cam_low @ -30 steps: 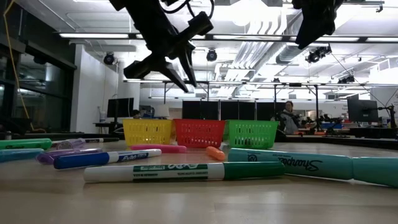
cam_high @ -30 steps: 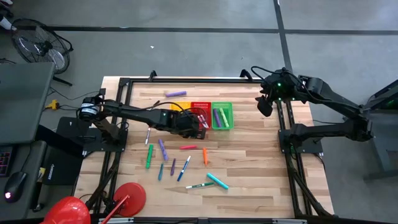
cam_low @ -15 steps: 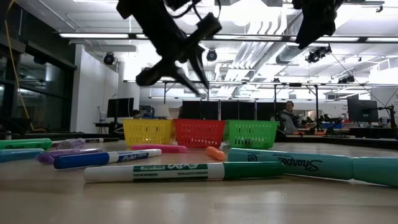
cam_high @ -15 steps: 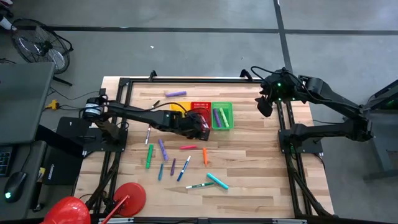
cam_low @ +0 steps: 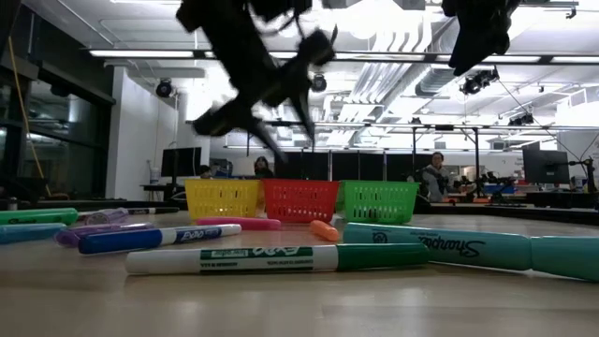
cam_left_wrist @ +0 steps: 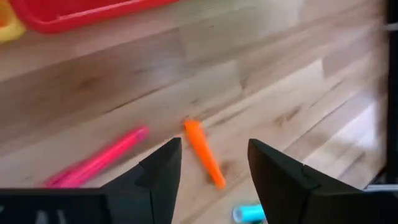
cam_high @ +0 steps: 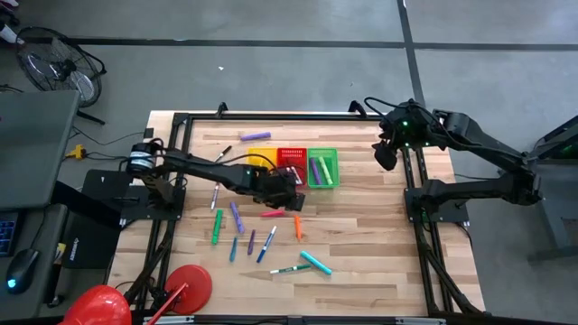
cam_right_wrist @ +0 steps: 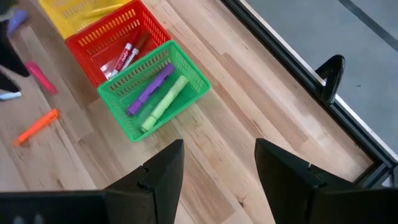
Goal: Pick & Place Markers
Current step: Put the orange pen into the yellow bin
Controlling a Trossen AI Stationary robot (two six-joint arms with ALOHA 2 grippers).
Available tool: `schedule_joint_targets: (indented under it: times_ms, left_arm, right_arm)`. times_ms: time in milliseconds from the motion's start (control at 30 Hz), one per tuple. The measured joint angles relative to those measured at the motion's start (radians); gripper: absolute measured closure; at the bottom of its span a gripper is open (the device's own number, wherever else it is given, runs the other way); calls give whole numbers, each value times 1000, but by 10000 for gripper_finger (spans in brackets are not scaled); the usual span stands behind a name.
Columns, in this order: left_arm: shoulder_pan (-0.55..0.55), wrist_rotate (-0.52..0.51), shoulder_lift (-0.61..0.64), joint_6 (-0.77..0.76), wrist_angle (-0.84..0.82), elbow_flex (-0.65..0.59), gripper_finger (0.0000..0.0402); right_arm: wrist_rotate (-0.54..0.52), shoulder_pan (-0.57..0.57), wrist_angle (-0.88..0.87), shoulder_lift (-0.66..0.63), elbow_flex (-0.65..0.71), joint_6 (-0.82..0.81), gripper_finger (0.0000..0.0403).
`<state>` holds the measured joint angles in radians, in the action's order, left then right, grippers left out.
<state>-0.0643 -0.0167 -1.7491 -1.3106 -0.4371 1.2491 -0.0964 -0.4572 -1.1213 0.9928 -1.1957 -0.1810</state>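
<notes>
While the left pincer (cam_left_wrist: 211,171) hangs open and empty, a short orange marker (cam_left_wrist: 204,153) lies below it.

Markers (cam_high: 262,236) in green, purple, blue, pink, orange and teal are lying flat and scattered across the middle of the surface; a purple one (cam_high: 256,136) is resting apart near the far edge.

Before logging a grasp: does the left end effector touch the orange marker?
Apart. The left wrist view shows the open left end effector above the orange marker, bare wood around it.
</notes>
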Motion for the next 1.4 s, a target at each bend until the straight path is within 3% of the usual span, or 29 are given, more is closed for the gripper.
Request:
schedule_joint_targets:
  times_ms: [167,400,567,633,933,1167,1400]
  left_arm:
    - [-51,-62,-44,29,-59,108,227]
    - [-76,-92,-149,106,-303,298,229]
    - [-84,-80,-217,121,-248,368,229]
    - [-95,-72,-222,114,-308,377,229]
    - [-135,-53,-279,-151,-301,395,229]
    - [-155,-70,-320,-364,-261,395,229]
    - [-151,-59,-337,-425,-289,392,229]
  right_arm:
    - [2,0,-4,0,0,-41,217]
    - [1,0,-64,0,0,-138,217]
    - [-2,0,-126,1,0,-178,217]
    - [-3,0,-138,0,0,-182,217]
    - [-9,0,-153,1,0,-171,217]
    - [-14,0,-154,0,0,-41,217]
    - [-10,0,-154,0,0,-19,217]
